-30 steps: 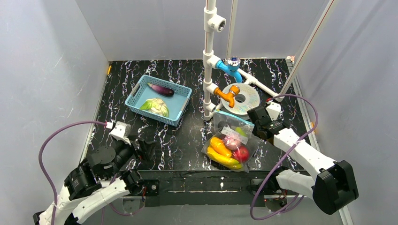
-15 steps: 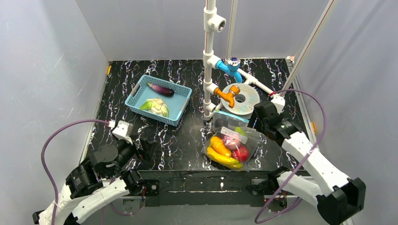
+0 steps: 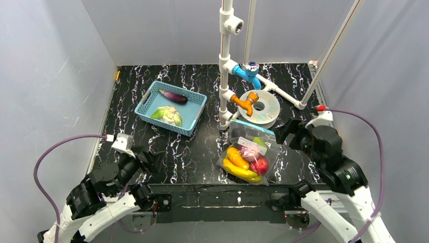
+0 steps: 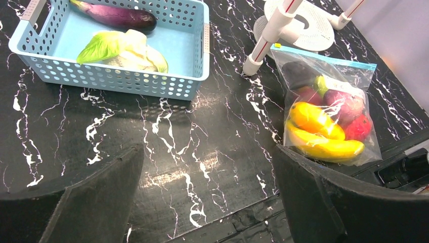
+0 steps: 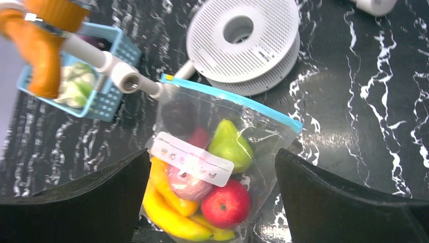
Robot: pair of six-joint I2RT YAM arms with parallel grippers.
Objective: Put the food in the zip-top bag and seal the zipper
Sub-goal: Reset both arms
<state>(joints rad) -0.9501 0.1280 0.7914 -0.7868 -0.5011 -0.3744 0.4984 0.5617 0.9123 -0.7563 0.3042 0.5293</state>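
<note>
The zip-top bag [image 3: 248,154] lies flat on the black marbled table, right of centre and near the front edge. Inside it show a banana [image 5: 172,217], a red apple [image 5: 225,207], a green pear [image 5: 230,144] and other fruit. Its white label [image 5: 192,158] faces up. The teal zipper [image 5: 232,98] runs along the far edge of the bag. My right gripper [image 3: 282,132] hangs open just right of the bag, with nothing between its fingers. My left gripper [image 3: 151,160] stands open at the front left, well apart from the bag and holding nothing.
A blue basket [image 3: 195,119] at the back left holds a purple eggplant [image 3: 173,96] and a pale green cabbage [image 3: 167,115]. A white pipe stand [image 3: 224,76] with blue and orange taps rises behind the bag, and beside it lies a white spool [image 3: 260,107].
My right gripper has opened and drawn back to the right, away from the bag's far right corner. The left arm has stayed where it was. The bag lies still.
</note>
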